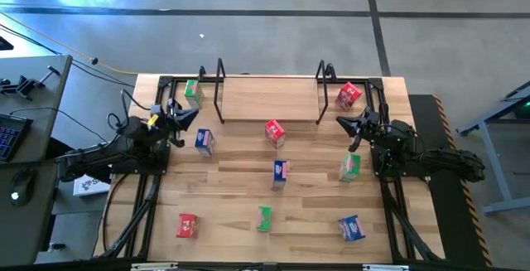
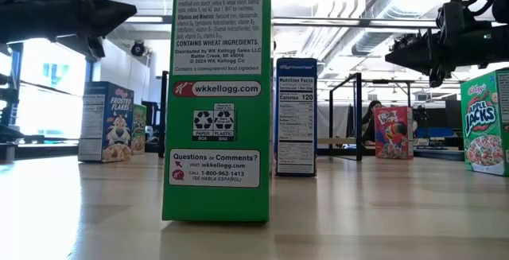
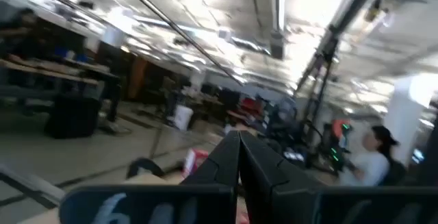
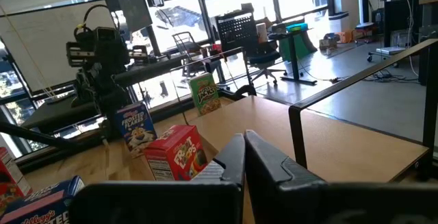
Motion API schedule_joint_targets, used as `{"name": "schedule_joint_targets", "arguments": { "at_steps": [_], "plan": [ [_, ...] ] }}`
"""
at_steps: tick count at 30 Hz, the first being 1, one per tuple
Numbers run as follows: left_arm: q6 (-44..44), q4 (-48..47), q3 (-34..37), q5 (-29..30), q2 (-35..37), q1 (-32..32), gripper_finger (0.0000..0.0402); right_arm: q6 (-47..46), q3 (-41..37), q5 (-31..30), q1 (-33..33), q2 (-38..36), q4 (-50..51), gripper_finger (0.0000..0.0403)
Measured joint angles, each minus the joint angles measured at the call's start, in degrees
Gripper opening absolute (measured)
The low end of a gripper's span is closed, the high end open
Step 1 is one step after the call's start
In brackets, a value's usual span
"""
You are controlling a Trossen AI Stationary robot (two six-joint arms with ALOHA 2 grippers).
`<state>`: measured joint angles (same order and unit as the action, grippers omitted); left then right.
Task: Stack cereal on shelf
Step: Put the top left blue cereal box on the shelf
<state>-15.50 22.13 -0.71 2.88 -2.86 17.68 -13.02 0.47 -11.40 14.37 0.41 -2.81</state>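
The shelf (image 1: 269, 97) stands empty along the table's far edge. Nine cereal boxes (image 1: 275, 132) are scattered across the table: three red, three blue, three green. They are probably light, stiff cardboard, easily toppled, best pinched across the narrow sides. The left gripper (image 1: 189, 117) and right gripper (image 1: 343, 123) hover closed, holding nothing.

The green box (image 2: 216, 93) reads "wkkellogg.com", a blue box (image 2: 106, 122) "Frosted Flakes", another (image 2: 296, 115) "Nutrition Facts".
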Motion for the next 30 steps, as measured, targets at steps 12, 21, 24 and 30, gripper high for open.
{"name": "schedule_joint_targets", "arguments": {
  "at_steps": [12, 21, 24, 30],
  "plan": [
    [6.28, 3.47, -3.95, -4.50, -9.66, -7.38, 0.0001, 0.00, -0.01, 0.00, 0.00, 0.00, 0.00, 0.0000],
    [4.49, -14.22, -16.97, 1.18, -21.22, -11.36, 0.0081, 0.00, -0.01, 0.02, 0.00, 0.00, 0.00, 0.0000],
    [3.80, -20.79, -21.80, 1.31, -25.15, -12.34, 0.0106, 0.02, 0.00, 0.00, 0.00, 0.02, 0.00, 0.0000],
    [1.82, -21.56, -26.85, -2.13, -31.15, -14.29, 0.0092, 0.00, -0.02, 0.01, 0.00, 0.01, 0.01, 0.0000]
  ]
}}
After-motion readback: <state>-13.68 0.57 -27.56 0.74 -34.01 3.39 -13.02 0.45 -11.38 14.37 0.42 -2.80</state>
